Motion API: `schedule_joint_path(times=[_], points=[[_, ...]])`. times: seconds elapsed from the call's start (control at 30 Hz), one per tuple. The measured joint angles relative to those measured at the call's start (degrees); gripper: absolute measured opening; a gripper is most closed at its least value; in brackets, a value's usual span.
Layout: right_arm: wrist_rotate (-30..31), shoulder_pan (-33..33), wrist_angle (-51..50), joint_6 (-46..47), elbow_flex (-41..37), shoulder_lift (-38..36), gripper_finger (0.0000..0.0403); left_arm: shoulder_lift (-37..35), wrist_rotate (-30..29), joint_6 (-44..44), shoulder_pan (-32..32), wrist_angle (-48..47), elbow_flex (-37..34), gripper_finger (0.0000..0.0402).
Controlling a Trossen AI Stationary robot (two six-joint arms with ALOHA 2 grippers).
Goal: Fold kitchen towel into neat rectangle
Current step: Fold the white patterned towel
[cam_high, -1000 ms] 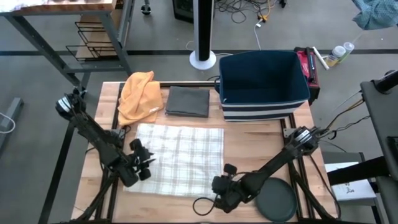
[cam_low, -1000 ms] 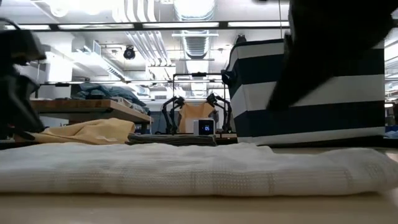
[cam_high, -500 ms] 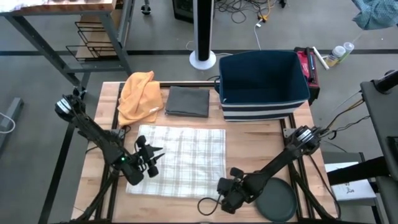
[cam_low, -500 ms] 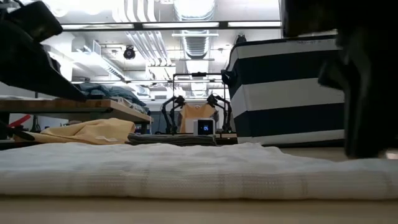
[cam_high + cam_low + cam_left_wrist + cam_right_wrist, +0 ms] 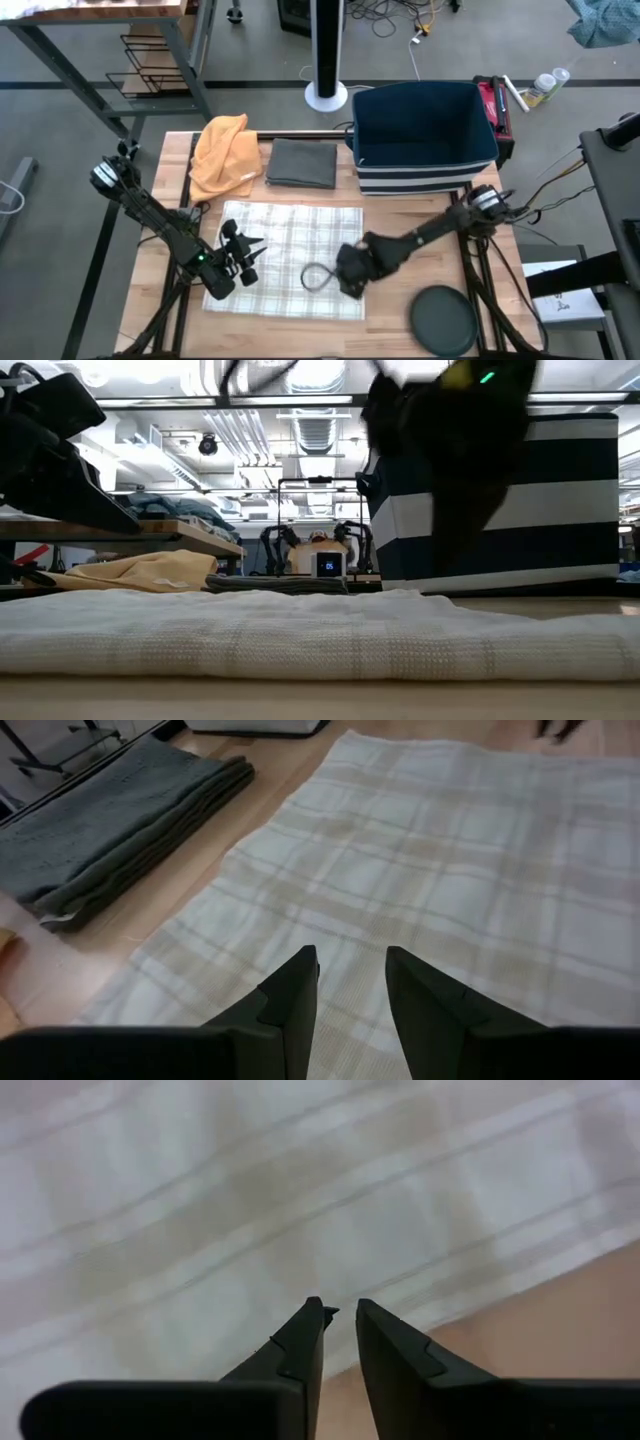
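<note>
Over the flat plaid waffle-weave towel, both end effectors (left, right) hang slightly parted.

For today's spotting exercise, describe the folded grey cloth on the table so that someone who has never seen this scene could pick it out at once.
Start at the big navy fabric bin with white stripes at the far edge of the wooden table. Just to its left lies the folded dark grey cloth, a flat, neat rectangle. Unlike the crumpled orange cloth beside it and the spread white checked kitchen towel in front, it is dark, plain and tidily folded.

Two dark jointed arms, black tapered fingers, looped black cable (near right wrist)
</note>
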Motion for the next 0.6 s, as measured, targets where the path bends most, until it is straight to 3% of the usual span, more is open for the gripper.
schedule_joint_path(times=[0.27, 0.6], points=[[0.3, -4.6, 0.0, 18.3, -4.9, -4.0, 0.0083, 0.4, 2.0, -2.3, -0.1, 1.3, 0.0, 0.0114], [-1.8, -6.7, 8.0, 29.5, -14.9, -9.0, 0.0131, 6.0, 5.0, -0.9, -0.5, 7.4, 0.0, 0.0114]])
